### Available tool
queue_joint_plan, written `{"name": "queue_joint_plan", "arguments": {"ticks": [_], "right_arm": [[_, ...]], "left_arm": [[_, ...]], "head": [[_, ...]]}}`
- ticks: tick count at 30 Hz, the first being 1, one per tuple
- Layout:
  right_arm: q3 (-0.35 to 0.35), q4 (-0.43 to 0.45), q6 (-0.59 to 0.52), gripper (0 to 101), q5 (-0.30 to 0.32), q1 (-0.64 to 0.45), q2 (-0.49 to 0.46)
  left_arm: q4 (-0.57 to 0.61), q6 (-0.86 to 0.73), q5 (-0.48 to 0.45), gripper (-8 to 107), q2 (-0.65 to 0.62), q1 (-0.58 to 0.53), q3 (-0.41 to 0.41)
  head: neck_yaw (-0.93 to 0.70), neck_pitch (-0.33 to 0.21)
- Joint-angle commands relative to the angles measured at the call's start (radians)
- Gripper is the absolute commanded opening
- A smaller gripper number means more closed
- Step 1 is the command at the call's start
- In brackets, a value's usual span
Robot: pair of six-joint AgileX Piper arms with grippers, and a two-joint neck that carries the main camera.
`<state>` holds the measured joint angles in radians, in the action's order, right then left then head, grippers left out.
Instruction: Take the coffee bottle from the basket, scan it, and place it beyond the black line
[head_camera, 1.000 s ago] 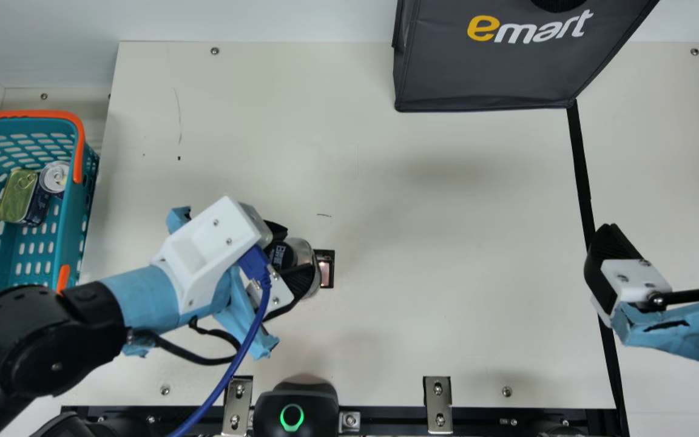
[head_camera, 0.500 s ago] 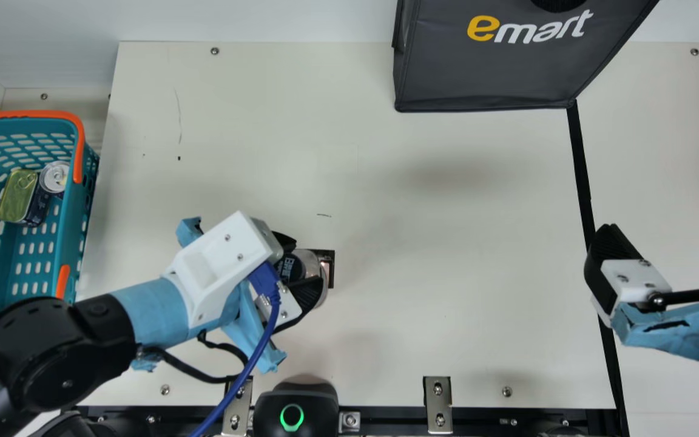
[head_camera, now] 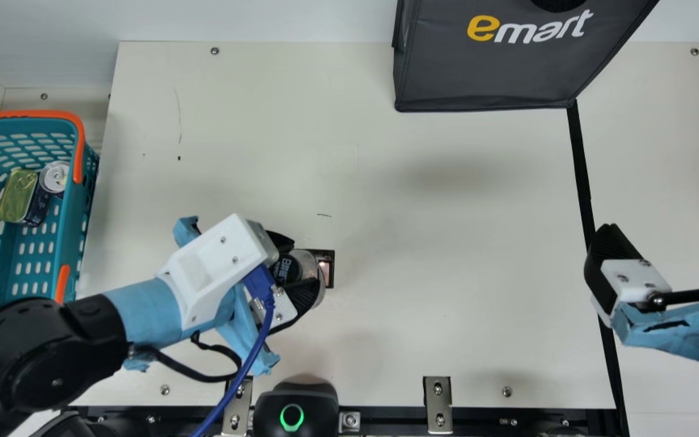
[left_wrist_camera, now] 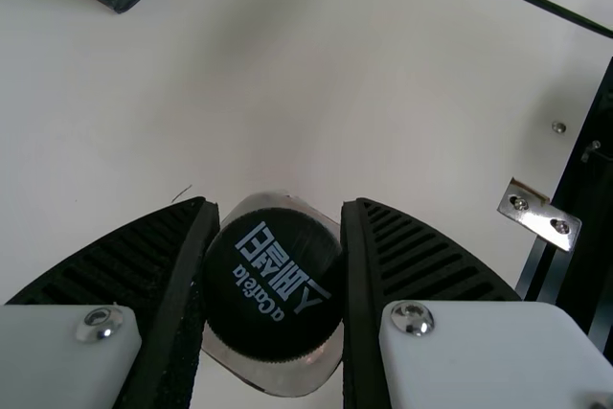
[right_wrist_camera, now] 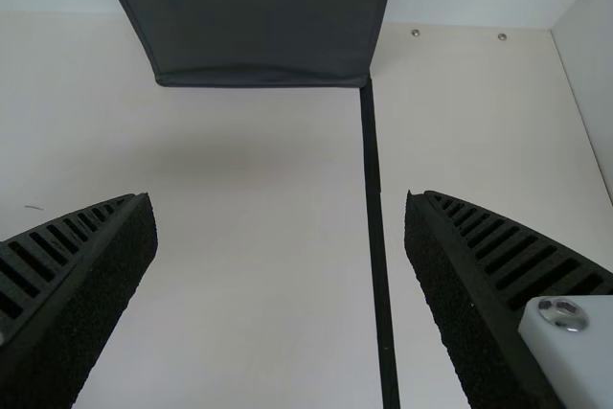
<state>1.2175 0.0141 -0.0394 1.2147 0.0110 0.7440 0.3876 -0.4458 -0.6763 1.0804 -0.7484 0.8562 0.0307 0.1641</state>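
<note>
Coffee bottle (head_camera: 309,262), in the main view, is held between the ribbed fingers of my left gripper (head_camera: 297,267), beside the small scan window (head_camera: 327,267), in the near-left part of the bench (head_camera: 446,243). The basket (head_camera: 69,237) stands by the bench's left edge. I judge that the scan is the step in hand (whether the code is already read, I cannot tell). If the barcode faces away, or a finger covers it, the reading may fail. Also I cannot tell if the bottle touches the bench; if it does, turning it could make it scrape or tilt.

In the left wrist view, the fingers are closed on both sides of the bottle, near its black cap (left_wrist_camera: 273,284). This part is round, so a weak squeeze could let the bottle swing or slip on the way to the black line.

In the right wrist view, the fingers of my right gripper are wide open, with nothing between them. The black line (right_wrist_camera: 376,227) runs from the shopping bag (right_wrist_camera: 254,35); a low carry toward it could knock this waiting gripper.
</note>
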Motion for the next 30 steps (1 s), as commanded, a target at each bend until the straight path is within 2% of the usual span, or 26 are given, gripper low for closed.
{"name": "queue_joint_plan", "arguments": {"ticks": [1,19,30], "right_arm": [[0.000,0.000,0.000,91,0.000,0.000,0.000],[0.000,0.000,0.000,91,0.000,0.000,0.000],[0.000,0.000,0.000,91,-0.001,0.000,0.000]], "left_arm": [[0.011,-0.022,-0.005,10,-0.003,0.004,0.005],[0.132,-0.221,-0.076,10,0.008,0.090,0.049],[0.165,-0.271,-0.105,10,0.029,0.114,0.067]], "head": [[-0.003,-0.026],[-0.003,-0.026],[-0.003,-0.026]]}}
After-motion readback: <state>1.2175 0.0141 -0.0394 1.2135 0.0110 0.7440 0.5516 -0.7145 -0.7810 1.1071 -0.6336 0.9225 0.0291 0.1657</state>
